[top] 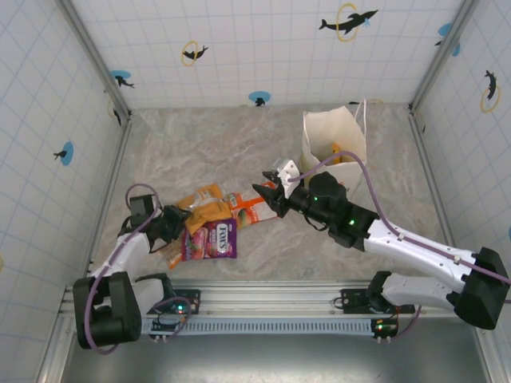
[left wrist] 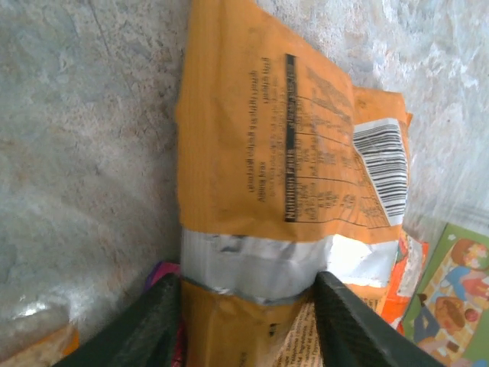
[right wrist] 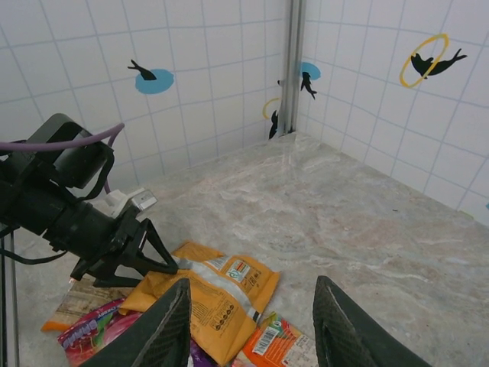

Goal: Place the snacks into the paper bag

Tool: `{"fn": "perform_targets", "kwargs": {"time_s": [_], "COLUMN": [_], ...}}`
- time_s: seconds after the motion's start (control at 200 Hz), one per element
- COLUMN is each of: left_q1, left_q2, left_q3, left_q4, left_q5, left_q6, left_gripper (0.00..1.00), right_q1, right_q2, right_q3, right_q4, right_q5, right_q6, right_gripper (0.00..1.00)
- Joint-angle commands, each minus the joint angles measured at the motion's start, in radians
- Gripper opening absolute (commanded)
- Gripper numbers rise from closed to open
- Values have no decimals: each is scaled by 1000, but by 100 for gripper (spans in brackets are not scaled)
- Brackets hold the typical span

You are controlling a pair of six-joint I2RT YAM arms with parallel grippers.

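— Where are the snacks (top: 209,217)?
— Heaped flat. An orange packet (left wrist: 260,153) (printed back up, barcode showing) lies between the left gripper's (top: 177,219) spread fingers, with a purple packet (top: 211,239) just beside them.
— And the paper bag (top: 326,136)?
— White, upright, mouth open, beyond the right gripper (top: 266,194).

Bare table (top: 207,152) stretching wide behind the pile
The snacks (top: 211,227) are crowding the left gripper (top: 177,220); the right arm (top: 351,219) is lying across the middle, standing between them and the paper bag (top: 331,132), whose top is gaping open.
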Motion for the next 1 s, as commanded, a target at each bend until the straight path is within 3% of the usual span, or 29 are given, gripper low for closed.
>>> {"fn": "perform_targets", "kwargs": {"time_s": [0.0, 0.29, 0.43, 0.565, 0.781, 0.996], "left_q1": [6, 6, 5, 4, 2, -27], "left_q2": [24, -2, -33, -66, -108, -137], "left_q3": [-8, 78, 147, 212, 272, 270], "left_q4": [50, 2, -52, -92, -137, -152], "left_q5": [21, 10, 19, 53, 97, 114], "left_q6": [29, 81, 88, 66, 20, -34], "left_gripper": [31, 0, 0, 0, 0, 0], "right_q1": [8, 11, 21, 83, 166, 198], "right_q2": [-16, -44, -23, 47, 254, 476], "right_q3": [-17, -85, -105, -73, 22, 123], "right_q4": [54, 105, 100, 63, 29, 125], "right_q5": [30, 75, 91, 127, 200, 312], "right_q6": [3, -43, -117, -294, -643, -863], "right_gripper": [44, 44, 45, 50, 65, 72]}}
